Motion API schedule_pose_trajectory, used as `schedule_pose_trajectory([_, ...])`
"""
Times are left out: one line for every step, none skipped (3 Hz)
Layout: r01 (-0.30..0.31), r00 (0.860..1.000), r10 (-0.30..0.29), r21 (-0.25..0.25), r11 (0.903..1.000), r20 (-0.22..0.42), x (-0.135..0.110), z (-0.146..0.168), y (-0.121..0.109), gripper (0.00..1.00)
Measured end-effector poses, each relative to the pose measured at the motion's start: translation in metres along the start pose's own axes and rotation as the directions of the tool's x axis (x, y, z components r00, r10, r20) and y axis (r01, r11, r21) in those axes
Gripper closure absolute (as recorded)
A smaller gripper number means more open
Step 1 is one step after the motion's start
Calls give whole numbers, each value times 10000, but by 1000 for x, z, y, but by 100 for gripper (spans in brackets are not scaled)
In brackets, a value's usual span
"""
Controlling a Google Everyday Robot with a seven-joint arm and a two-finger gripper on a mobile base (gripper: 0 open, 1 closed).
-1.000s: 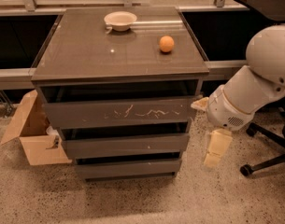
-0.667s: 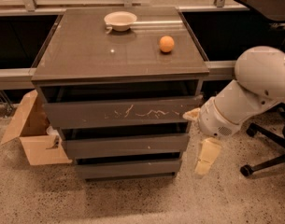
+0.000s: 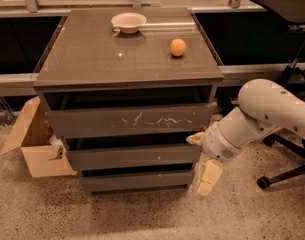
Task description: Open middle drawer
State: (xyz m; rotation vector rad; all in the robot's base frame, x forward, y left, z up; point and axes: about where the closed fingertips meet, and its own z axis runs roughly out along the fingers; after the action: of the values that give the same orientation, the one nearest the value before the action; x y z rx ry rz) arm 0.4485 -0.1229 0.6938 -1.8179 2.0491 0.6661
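The pale two-finger gripper (image 3: 197,163) on the white robot arm is spread wide and holds nothing. It is at the right end of the wide, dark grey-brown middle drawer (image 3: 122,157), just below the scratched grey drawer front (image 3: 127,120).

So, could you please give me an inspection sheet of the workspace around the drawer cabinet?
Surface: cabinet top, glossy grey-brown.
Job's things: middle drawer, handleless front, not visibly pulled out.
Clutter: white bowl and orange on the cabinet top.
Grippers: gripper beside the middle drawer's right end, fingers apart, holding nothing.
Cables: nothing seen.
Surroundings: open cardboard box on the floor at left; chair base at right.
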Motion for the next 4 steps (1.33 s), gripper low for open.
schedule_pose_trajectory([84, 9999, -85, -78, 9999, -123, 2, 6, -2, 0])
schedule_pose_trajectory([626, 9933, -683, -632, 9960, -934, 17, 47, -17, 0])
schedule_pose_trajectory([1073, 9808, -1217, -991, 9893, -1524, 42, 96, -44, 0])
schedule_pose_trajectory([1443, 9741, -1604, -1081, 9836, -1592, 62, 131, -69, 0])
